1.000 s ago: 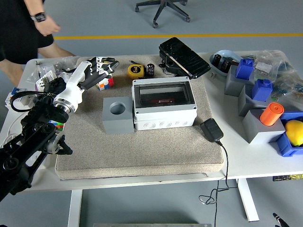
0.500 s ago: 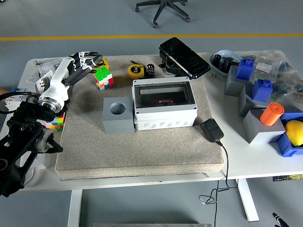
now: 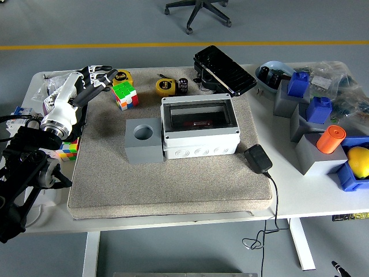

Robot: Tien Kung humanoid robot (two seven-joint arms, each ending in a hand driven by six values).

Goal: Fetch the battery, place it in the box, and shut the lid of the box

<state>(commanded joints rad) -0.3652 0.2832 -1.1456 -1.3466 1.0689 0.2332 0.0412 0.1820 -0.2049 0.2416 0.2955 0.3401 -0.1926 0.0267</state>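
Fingers (image 3: 99,74) of left hand (image 3: 86,86) spread, empty.

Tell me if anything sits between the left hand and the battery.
Yes. The cube and the yellow tape measure lie between the left hand and the battery, along the mat's far edge. From the battery to the open box, nothing visible stands in the way.

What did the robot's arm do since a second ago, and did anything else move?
The left hand pulled back leftward off the cube, fingers open and empty. The person at the far left corner left the picture. The box, its lid and everything else stayed put.
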